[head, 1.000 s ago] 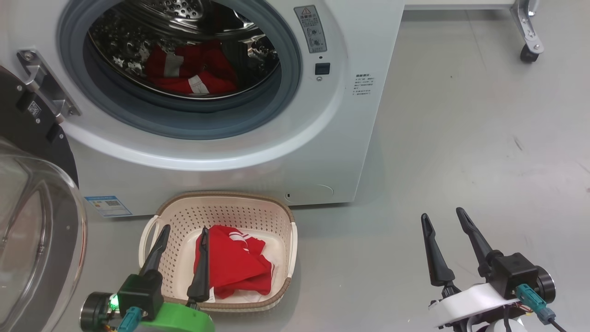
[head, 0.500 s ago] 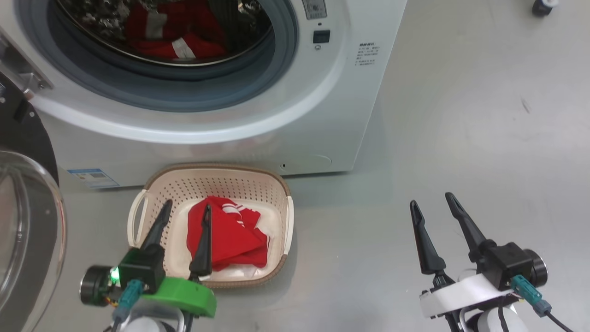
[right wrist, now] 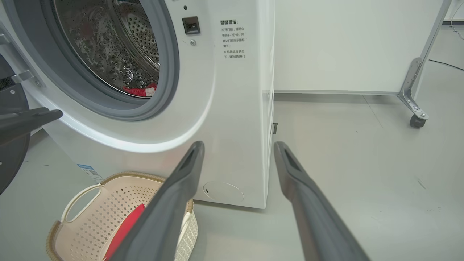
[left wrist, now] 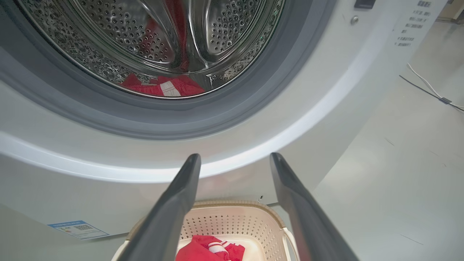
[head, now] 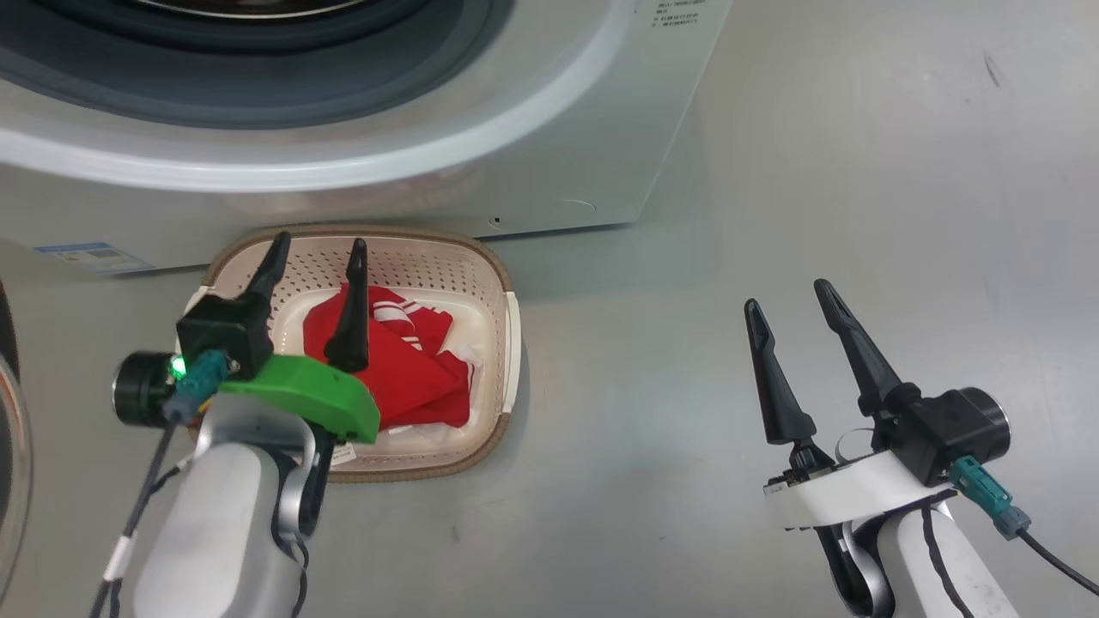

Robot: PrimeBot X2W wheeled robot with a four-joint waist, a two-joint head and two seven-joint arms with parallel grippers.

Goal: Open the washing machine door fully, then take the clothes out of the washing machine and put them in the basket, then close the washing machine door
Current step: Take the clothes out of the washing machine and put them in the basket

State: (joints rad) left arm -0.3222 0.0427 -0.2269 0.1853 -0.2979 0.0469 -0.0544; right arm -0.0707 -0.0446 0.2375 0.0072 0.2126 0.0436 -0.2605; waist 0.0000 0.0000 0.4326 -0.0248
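we are in the middle step, emptying the washing machine. one red garment lies in the basket, which stands on the floor just in front of the machine. our left hand hangs over the basket with its fingers wide apart and nothing between them. our right hand is off to the side over bare floor, equally wide and empty.

the left wrist view adds what the head view cuts off. at the bottom of the drum lies more red fabric with a white stripe, so we judge the emptying about half done. the next move calls for raising a hand from the basket up through the grey rubber ring, reaching low and deep, and closing on a fold of that cloth without snagging the rim.

the right wrist view gives us the door, a black edge swung out on the hinge side, so the mouth stands clear; closing it comes last. it also shows a wheeled frame well apart from the machine.
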